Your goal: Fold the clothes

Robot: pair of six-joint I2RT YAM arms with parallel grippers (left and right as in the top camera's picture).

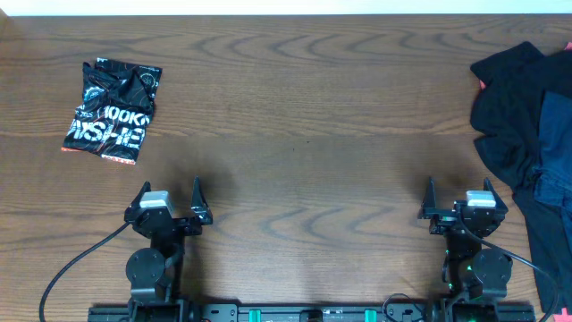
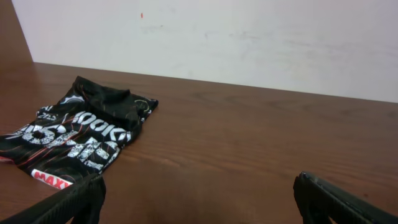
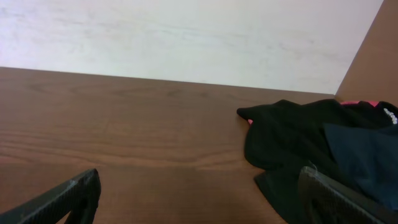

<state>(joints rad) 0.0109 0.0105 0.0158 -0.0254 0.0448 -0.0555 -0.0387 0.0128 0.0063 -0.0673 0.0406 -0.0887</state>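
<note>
A folded black garment with white and red lettering (image 1: 112, 110) lies at the table's far left; it also shows in the left wrist view (image 2: 81, 134). A loose pile of black and dark blue clothes (image 1: 527, 125) lies at the right edge; it also shows in the right wrist view (image 3: 317, 143). My left gripper (image 1: 169, 199) is open and empty near the front edge, below the folded garment; its fingers frame bare wood in the left wrist view (image 2: 199, 199). My right gripper (image 1: 458, 197) is open and empty, just left of the pile, as the right wrist view (image 3: 199, 196) shows.
The brown wooden table (image 1: 304, 116) stretches between the two garments. A white wall (image 2: 249, 37) stands behind the table's far edge. Black cables (image 1: 63, 268) run along the front by the arm bases.
</note>
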